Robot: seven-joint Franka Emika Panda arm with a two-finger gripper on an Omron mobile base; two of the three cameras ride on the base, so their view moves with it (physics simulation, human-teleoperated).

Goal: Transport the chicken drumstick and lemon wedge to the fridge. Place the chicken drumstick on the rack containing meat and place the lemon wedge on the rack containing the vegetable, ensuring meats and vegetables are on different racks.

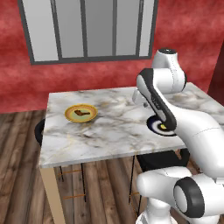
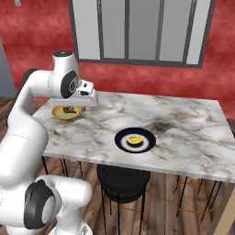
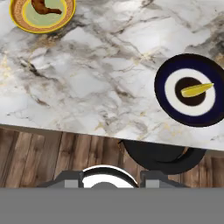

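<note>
Nearest, stool: a black round stool (image 2: 123, 181) stands on the wooden floor (image 1: 22, 175), tucked partly under the counter's near edge, below the dark plate.
Hand: the hand (image 2: 75, 101) hangs above the counter's left part in the right base view, but well to the right of the yellow plate; its fingertips hardly show, so I cannot tell how wide it stands, and nothing is seen in it.
Counter: a marble counter (image 1: 109, 131) on pale legs carries both plates, well apart from each other.
Lemon wedge: the lemon wedge (image 3: 197, 89) lies in the middle of a dark blue plate (image 3: 168, 105) with a white ring, close to the near edge.
Chicken drumstick: the chicken drumstick (image 1: 82, 113) lies on a yellow plate (image 1: 70, 116) with a green centre, farther back and to the left.
Far wall: a red wall (image 1: 17, 83) with a grey-framed window (image 1: 87, 30).
</note>
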